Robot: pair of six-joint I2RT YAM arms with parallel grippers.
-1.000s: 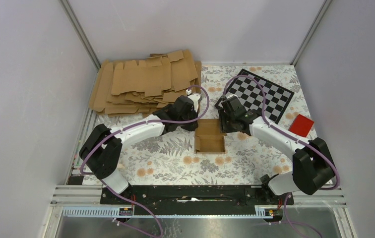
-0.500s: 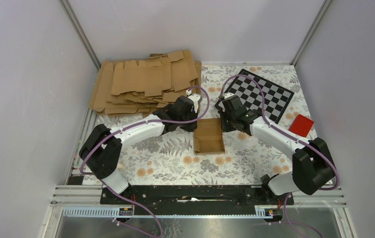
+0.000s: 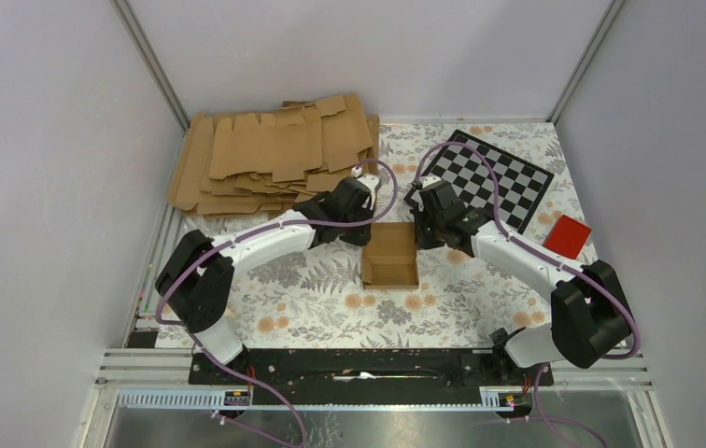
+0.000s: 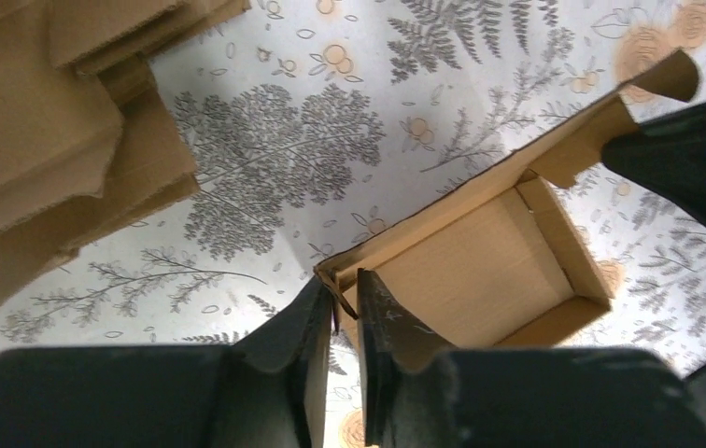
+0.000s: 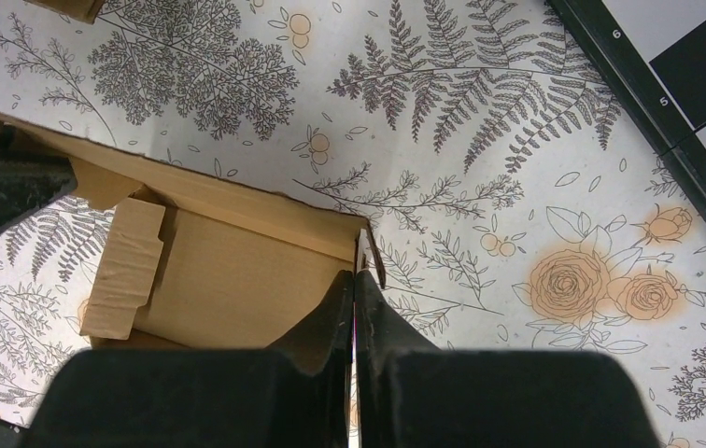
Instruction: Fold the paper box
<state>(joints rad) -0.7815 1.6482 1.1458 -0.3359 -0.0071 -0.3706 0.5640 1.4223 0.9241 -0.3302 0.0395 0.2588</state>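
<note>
Fern-printed table cover (image 3: 312,299), centre: small open brown kraft cardboard box (image 3: 389,257), probably light, thin-walled, crease-prone, best taken by corner walls; right gripper (image 5: 354,289) pinched on one corner, left gripper (image 4: 342,303) slightly parted astride another.

— What kind of place is this?
— A robotics laboratory, a test cell. Plain pale grey walls (image 3: 50,187) and silver aluminium frame posts (image 3: 150,63) close it in.
— What else shows it?
— Two white-and-black robot arms (image 3: 270,241) are bolted on a black metal base rail (image 3: 359,364), and a black-and-white checkerboard panel (image 3: 494,182) lies on the fern-printed table cover (image 3: 312,289).
</note>
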